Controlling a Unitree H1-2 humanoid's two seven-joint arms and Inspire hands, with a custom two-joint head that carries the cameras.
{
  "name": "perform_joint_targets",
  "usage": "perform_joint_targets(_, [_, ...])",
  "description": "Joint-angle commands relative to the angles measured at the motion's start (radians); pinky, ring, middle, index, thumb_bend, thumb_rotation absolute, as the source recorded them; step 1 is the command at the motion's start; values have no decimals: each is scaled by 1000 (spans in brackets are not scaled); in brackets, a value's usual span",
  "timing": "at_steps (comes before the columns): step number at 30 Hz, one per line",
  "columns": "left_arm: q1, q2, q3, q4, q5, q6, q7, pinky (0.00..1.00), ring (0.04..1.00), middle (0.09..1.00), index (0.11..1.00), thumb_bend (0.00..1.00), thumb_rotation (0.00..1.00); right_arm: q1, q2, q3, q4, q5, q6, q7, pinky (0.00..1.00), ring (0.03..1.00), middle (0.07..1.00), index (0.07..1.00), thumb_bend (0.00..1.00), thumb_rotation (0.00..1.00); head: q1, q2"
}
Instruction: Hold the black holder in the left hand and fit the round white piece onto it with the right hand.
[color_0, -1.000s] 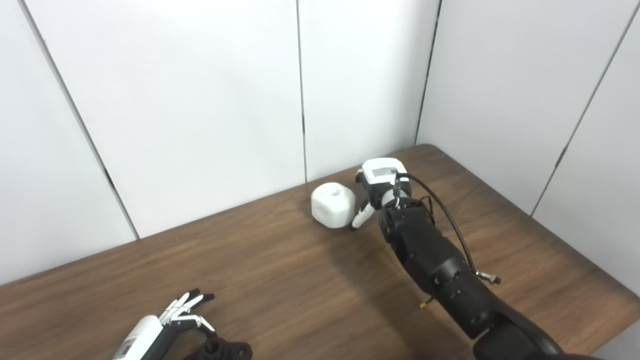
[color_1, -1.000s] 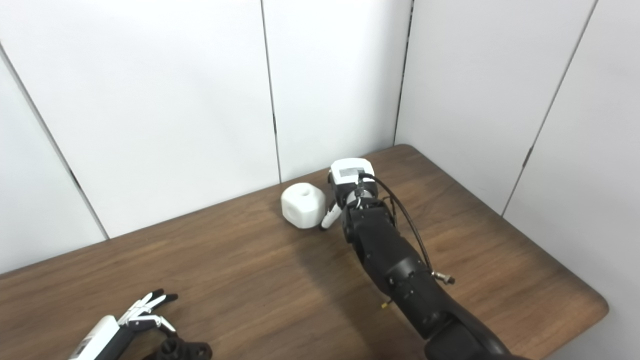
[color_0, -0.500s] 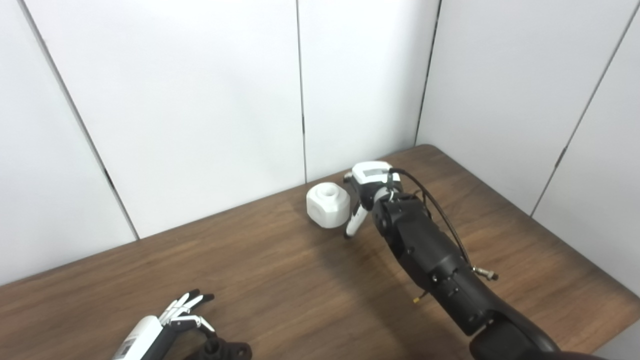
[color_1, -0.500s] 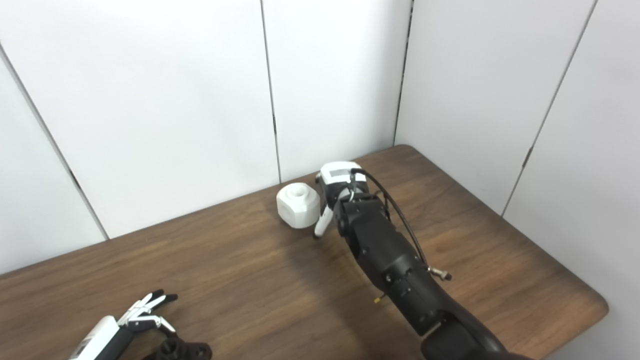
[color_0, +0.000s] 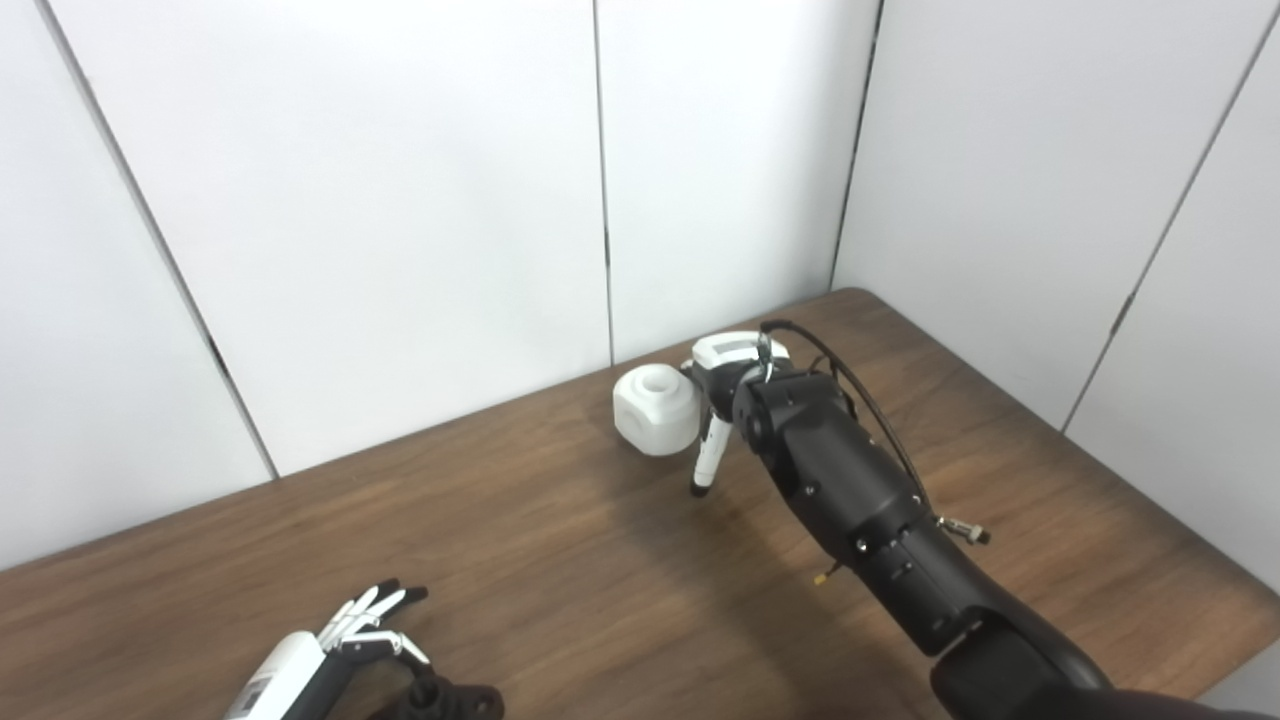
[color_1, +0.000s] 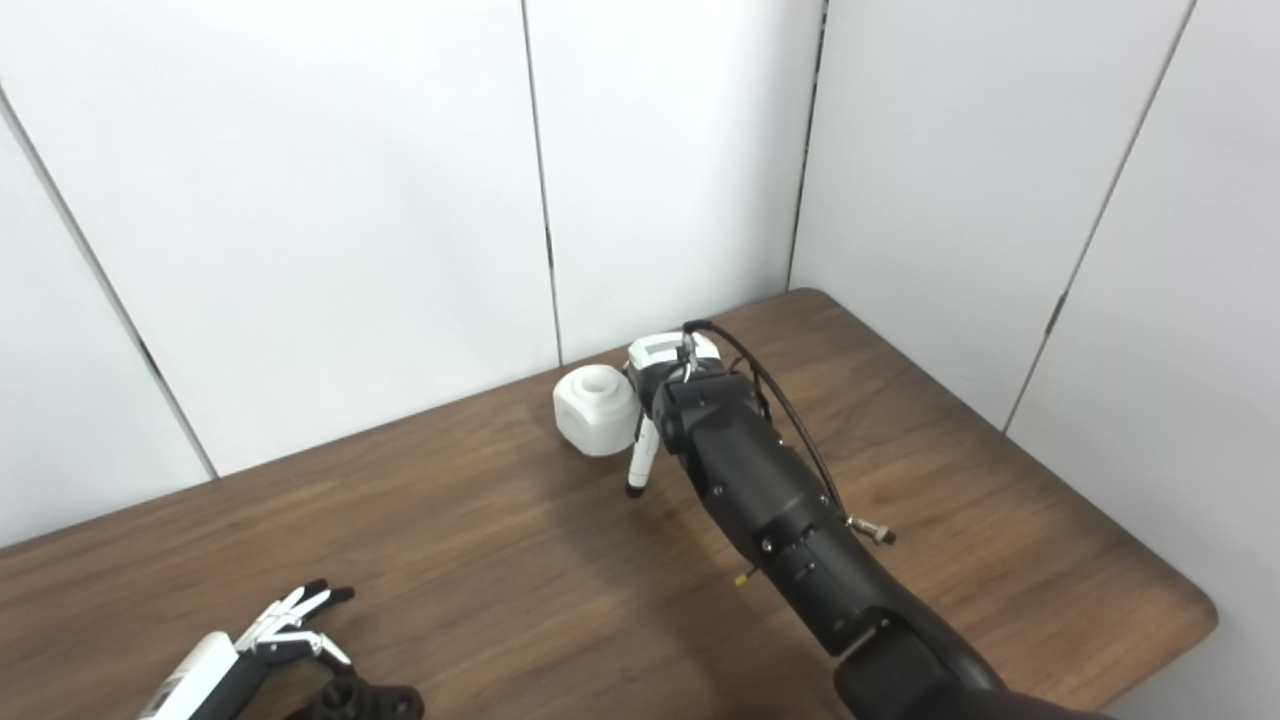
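The round white piece (color_0: 655, 410), a chunky block with a hole on top, rests on the wooden table (color_0: 560, 570) near the back wall. My right hand (color_0: 722, 372) is close against its right side, mostly hidden by the black forearm. One finger (color_0: 708, 455) points down to the table, apart from the piece; nothing is gripped. At the bottom left, my left hand (color_0: 355, 630) lies low with its fingers stretched out and open. The black holder (color_0: 455, 698) sits just below and to the right of it, cut off by the picture's edge. Whether they touch is unclear.
White wall panels (color_0: 400, 200) close off the table's back and right sides. The table's right edge (color_1: 1190, 610) and rounded corner lie near my right arm. A cable (color_0: 860, 390) loops over the right wrist.
My right hand has swung left and tipped down beside the white piece. The piece slid slightly left and its hole turned upward. The left hand and the holder have stayed put.
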Motion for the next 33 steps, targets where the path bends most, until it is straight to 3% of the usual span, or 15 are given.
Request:
perform_joint_targets(1, [61,45,-28,44,54,59,-89,1000,1000,931,487,523,59,-58,-2,-14,-34,-33,5,-2,930,967,1000,947,1000,297,1,1])
perform_joint_targets(4, [61,44,-26,42,54,64,-91,1000,999,930,487,523,58,-58,24,-40,-44,-62,5,-2,927,961,1000,960,1000,320,4,1])
perform_joint_targets(9, [61,45,-26,34,54,72,-99,997,998,931,487,523,58,-57,118,-137,-57,-140,5,-85,862,929,990,938,981,433,4,4])
perform_joint_targets(16, [63,43,-23,45,49,57,-92,983,992,924,487,523,57,-76,187,-152,-19,-276,5,-178,816,930,976,843,926,581,5,7])
perform_joint_targets(26, [71,46,-18,28,42,63,-101,968,985,921,486,523,55,-115,265,-206,51,-392,5,-202,808,917,974,867,999,621,8,19])
perform_joint_targets(33, [76,49,-13,21,34,58,-105,955,982,918,486,523,54,-134,289,-233,119,-482,5,-251,783,911,970,851,991,664,6,21])
